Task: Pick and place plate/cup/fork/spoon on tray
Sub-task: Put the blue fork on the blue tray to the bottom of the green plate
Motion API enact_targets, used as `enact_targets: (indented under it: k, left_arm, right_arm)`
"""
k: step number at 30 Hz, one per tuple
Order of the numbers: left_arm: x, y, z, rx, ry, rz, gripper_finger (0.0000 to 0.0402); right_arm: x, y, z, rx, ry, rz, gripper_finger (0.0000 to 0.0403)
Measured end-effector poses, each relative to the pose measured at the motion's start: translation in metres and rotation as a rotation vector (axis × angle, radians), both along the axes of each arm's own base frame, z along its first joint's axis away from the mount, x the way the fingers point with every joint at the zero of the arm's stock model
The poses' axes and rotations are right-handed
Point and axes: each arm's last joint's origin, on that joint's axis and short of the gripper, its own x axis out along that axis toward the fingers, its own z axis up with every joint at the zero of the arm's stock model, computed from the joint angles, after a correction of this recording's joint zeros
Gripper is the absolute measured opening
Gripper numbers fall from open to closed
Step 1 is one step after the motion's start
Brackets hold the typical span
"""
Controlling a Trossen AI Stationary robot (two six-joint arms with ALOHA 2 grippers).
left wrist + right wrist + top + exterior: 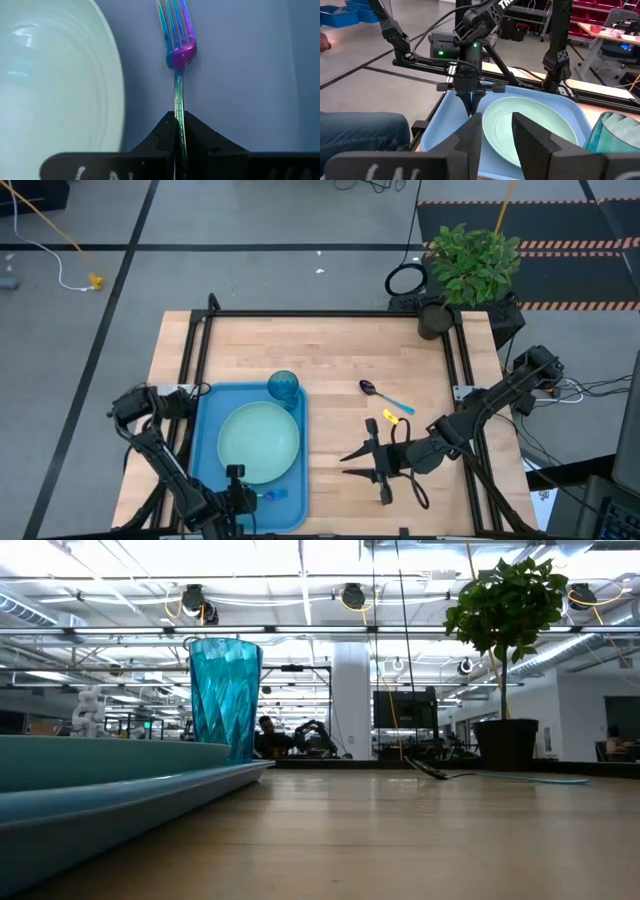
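Tray [207, 442]: blue, on the left part of the wooden table [340, 350], bearing the plate [259, 443] at its middle and the cup [284, 387] upright in its far right corner, just beyond the plate rim. Fork [176, 50]: flat on the tray floor just beside the plate, near the tray's near edge; the left wrist view shows its tines and its handle pinched between the closed fingers of the left gripper [235, 483], which stands over that edge. Spoon [372, 391]: on bare wood right of the tray, well apart from it, with a small yellow piece [390, 416] near its handle end; seen from above and in the low view. Right gripper [358, 463]: above the table right of the tray, fingers partly parted, holding nothing; its wrist view looks across plate and tray to the left gripper, pointing slantwise down at the tray beside the plate. Low view: cup and tray rim at left, neither arm in sight. Surroundings: potted plant [470, 265] at the table's far right corner, black frame rails along the table edges, grey floor with cables; beyond, an open workshop with ceiling lights, screens and a person seated far off.
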Motion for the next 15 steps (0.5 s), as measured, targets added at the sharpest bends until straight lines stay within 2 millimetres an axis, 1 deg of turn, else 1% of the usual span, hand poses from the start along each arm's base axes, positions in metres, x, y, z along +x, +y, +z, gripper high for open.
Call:
enact_targets:
  k: [5, 15]
  left_arm:
    - [-0.0020, 0.0028, -0.0015, 0.019, 0.027, 0.019, 0.0035]
    - [-0.0027, 0.0038, -0.0016, 0.017, 0.030, 0.047, 0.0088]
  right_arm:
    - [-0.0002, 0.0003, 0.0000, 0.000, 0.000, 0.001, 0.0100]
    - [-0.0002, 0.0004, -0.0003, 0.003, 0.002, 0.003, 0.0100]
